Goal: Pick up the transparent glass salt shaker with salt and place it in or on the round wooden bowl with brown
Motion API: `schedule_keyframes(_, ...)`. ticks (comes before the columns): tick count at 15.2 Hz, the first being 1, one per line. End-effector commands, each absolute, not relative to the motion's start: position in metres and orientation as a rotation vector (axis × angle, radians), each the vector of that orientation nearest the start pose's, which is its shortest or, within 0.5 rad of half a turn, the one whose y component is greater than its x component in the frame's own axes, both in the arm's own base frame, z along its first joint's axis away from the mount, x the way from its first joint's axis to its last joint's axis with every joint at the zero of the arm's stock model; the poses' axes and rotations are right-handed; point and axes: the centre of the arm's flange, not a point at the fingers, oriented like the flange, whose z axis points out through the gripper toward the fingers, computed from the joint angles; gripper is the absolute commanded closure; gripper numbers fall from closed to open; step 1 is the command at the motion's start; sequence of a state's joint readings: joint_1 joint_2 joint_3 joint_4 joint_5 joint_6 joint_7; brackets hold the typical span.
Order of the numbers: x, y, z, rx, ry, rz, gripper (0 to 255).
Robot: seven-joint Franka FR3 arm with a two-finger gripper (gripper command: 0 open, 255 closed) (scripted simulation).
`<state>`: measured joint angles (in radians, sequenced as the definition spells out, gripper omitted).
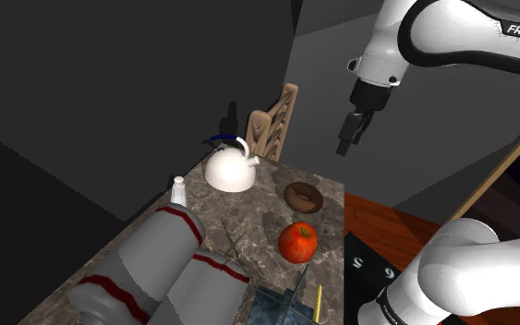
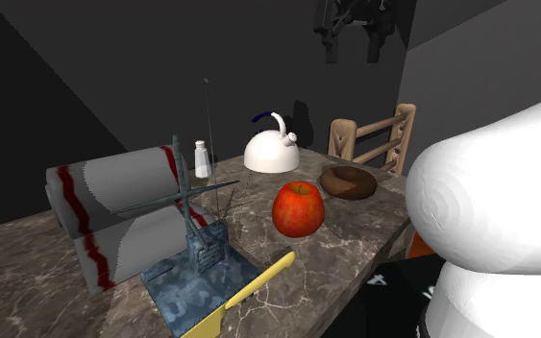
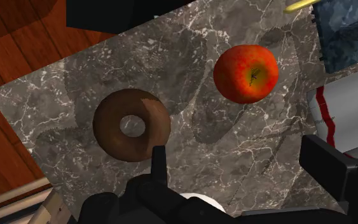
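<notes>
done: 0 | gripper point(image 1: 348, 138) open, empty, up high above bowl point(image 1: 302, 196) | shaker point(image 1: 179, 191) stands at counter point(image 1: 253, 210) edge nr kettle point(image 1: 228, 169), apart from bowl | to do: grab, lift, put in bowl

**Surface materials on a veined stone counter point(image 1: 262, 208).**
A smooth, glossy skin is shown on the apple point(image 1: 297, 242) and the white kettle point(image 1: 229, 169); the brown bowl point(image 1: 302, 196) is rendered matt, the rack point(image 1: 274, 125) as pale wood, the floor point(image 3: 18, 44) as planked wood.

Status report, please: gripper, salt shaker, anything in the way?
Black gripper open, empty, high over round brown bowl. Small white salt shaker upright, untouched. White kettle stands near it, apart.
</notes>
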<state>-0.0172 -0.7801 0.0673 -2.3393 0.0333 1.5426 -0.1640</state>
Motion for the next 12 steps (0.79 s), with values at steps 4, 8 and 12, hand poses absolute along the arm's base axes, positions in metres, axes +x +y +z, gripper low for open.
schedule_keyframes(4, 0.330, 0.050, 0.576, -3.134, -0.286, 0.026, 0)
schedule_keyframes(8, 0.363, 0.082, 0.553, -3.126, -0.259, 0.020, 0)
schedule_keyframes(12, 0.396, 0.114, 0.530, -3.118, -0.233, 0.015, 0)
